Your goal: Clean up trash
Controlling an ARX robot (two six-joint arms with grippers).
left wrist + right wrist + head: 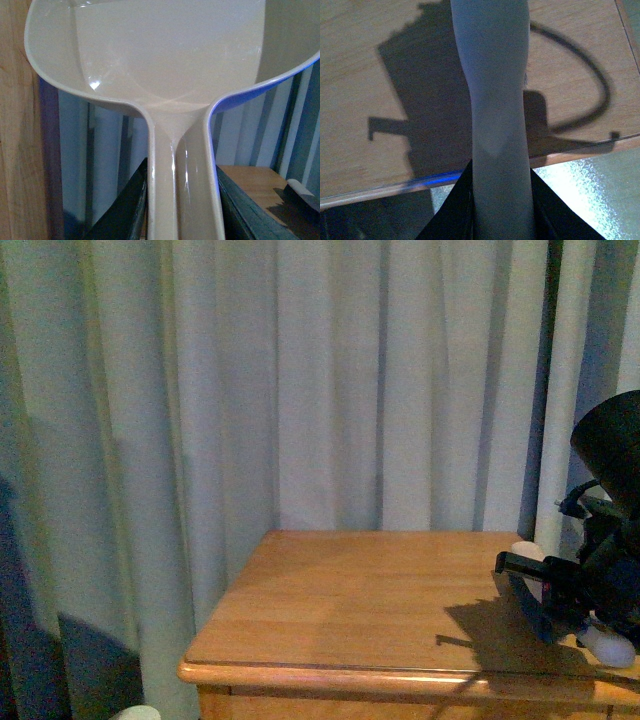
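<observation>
The pale pinkish-white dustpan (165, 55) fills the left wrist view, scoop tilted up with nothing in it. My left gripper (182, 210) is shut on its handle, dark fingers (127, 205) on both sides; this gripper is out of the front view. My right gripper (502, 205) is shut on the pale brush handle (495, 75), which reaches over the wooden table (360, 75). In the front view the right gripper (560, 600) hangs over the table's right side, the brush's white end (612, 645) sticking out. No trash is in view.
Grey curtains (300, 390) hang behind and left of the table (350, 590), whose front edge (400, 675) is near me. A small pale rounded shape (525, 552) behind the right gripper cannot be identified. Shiny floor (590, 190) shows below the table edge.
</observation>
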